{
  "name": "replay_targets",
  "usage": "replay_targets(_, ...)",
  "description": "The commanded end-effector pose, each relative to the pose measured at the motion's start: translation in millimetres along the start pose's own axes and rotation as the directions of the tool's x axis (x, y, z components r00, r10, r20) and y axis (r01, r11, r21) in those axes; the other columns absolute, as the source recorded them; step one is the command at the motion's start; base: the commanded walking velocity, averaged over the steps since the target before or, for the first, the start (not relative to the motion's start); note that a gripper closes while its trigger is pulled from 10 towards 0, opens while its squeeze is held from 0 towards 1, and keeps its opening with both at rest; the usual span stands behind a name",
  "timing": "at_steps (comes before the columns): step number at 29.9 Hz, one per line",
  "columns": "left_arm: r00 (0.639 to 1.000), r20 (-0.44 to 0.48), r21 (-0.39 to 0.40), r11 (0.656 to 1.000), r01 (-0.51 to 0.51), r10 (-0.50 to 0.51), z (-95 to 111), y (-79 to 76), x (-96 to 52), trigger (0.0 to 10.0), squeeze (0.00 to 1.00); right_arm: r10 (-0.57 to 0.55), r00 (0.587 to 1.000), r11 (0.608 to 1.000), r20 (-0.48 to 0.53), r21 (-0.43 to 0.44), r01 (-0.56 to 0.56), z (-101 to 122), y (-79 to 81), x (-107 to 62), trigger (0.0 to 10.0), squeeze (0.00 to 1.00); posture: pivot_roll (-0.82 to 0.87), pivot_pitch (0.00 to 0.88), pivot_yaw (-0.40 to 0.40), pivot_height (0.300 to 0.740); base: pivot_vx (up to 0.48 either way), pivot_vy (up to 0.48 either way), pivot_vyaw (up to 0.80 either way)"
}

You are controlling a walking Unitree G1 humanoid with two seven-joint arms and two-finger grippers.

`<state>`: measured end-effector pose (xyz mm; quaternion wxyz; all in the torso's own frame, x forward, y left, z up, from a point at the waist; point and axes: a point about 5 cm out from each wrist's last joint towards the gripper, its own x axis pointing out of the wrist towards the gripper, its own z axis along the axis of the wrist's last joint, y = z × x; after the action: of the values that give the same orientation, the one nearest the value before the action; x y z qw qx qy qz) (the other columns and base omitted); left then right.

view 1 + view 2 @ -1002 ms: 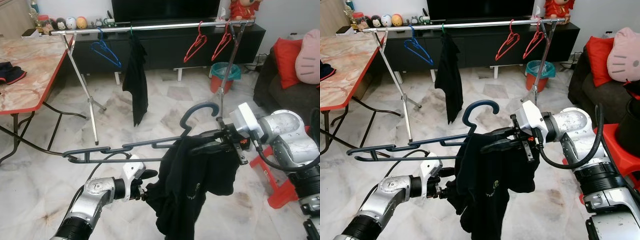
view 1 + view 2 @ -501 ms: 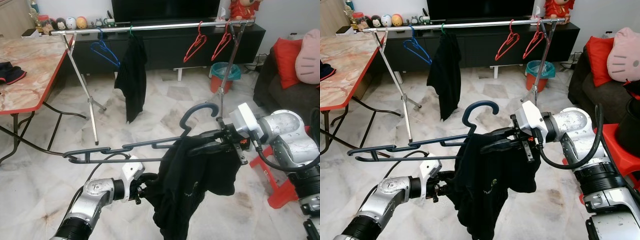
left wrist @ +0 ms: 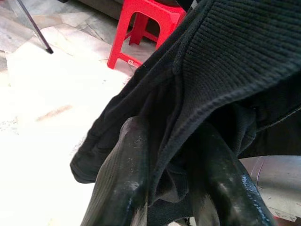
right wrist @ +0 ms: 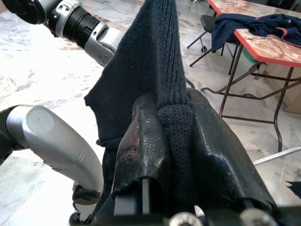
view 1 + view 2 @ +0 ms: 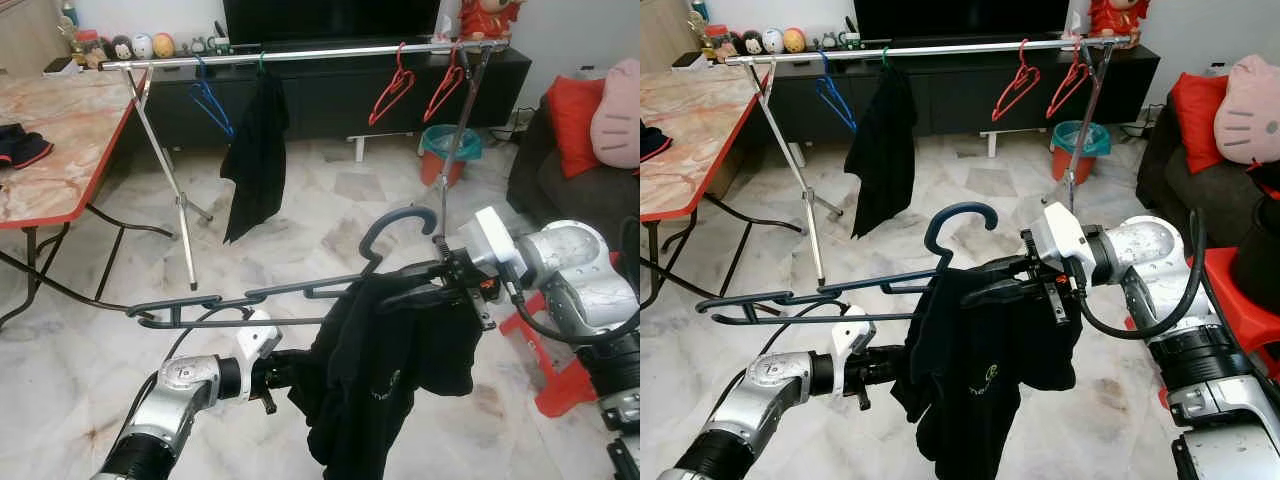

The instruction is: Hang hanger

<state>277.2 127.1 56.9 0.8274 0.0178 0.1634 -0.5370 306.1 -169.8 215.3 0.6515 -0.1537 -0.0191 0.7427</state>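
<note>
The two eye views look forward and down from the head, sharing the clothes rail (image 5: 300, 52). Each wrist view looks very closely along its fingers into the black garment (image 3: 225, 70).

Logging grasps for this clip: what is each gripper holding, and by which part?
Both hold the black garment draped on the dark hanger: right gripper at its top by the hanger bar, left gripper at its lower left edge.

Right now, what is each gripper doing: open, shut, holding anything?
Left gripper: shut on the lower part of the black garment.
Right gripper: shut on the garment where it drapes over the dark blue hanger.
</note>
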Motion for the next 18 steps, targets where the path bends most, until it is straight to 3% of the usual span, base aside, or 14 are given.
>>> replay_targets(1, 1.000, 0.010, 0.002, 1.000, 0.002, -0.002, 2.4, 0.7, -2.2, 0.0, 0.00, 0.012, 1.000, 0.999, -0.005, -0.034, -0.013, 6.2, -1.2, 0.9, 10.0, 0.00, -0.11, 0.000, 0.015, 0.740, 0.000, 0.000, 0.00)
replay_targets(12, 0.999, 0.005, -0.017, 0.999, -0.033, 0.034, -0.7, 2.4, -4.3, 0.0, 0.00, 0.014, 1.000, 1.000, -0.008, -0.026, -0.014, 2.1, 1.3, 2.3, 10.0, 0.00, -0.10, 0.000, 0.018, 0.740, 0.000, 0.000, 0.00)
replay_targets(16, 0.981, -0.081, 0.020, 0.984, -0.177, 0.178, -13.8, 13.6, -13.1, 0.0, 0.00, 0.019, 0.997, 1.000, -0.070, 0.019, -0.018, -11.8, 11.9, -2.7, 10.0, 0.00, -0.10, 0.000, 0.018, 0.740, 0.000, 0.000, 0.00)
replay_targets(17, 0.940, -0.154, 0.050, 0.952, -0.301, 0.305, -23.2, 24.0, -19.3, 0.0, 0.00, 0.012, 0.997, 0.999, -0.080, 0.041, -0.009, -17.1, 17.3, -7.1, 10.0, 0.00, -0.10, 0.000, 0.019, 0.740, 0.000, 0.000, 0.00)
replay_targets(18, 0.924, -0.175, 0.052, 0.941, -0.335, 0.339, -26.6, 26.8, -21.8, 3.4, 0.00, 0.010, 0.997, 0.999, -0.079, 0.050, -0.006, -18.2, 19.2, -8.4, 10.0, 0.00, -0.10, 0.000, 0.021, 0.740, 0.000, 0.000, 0.00)
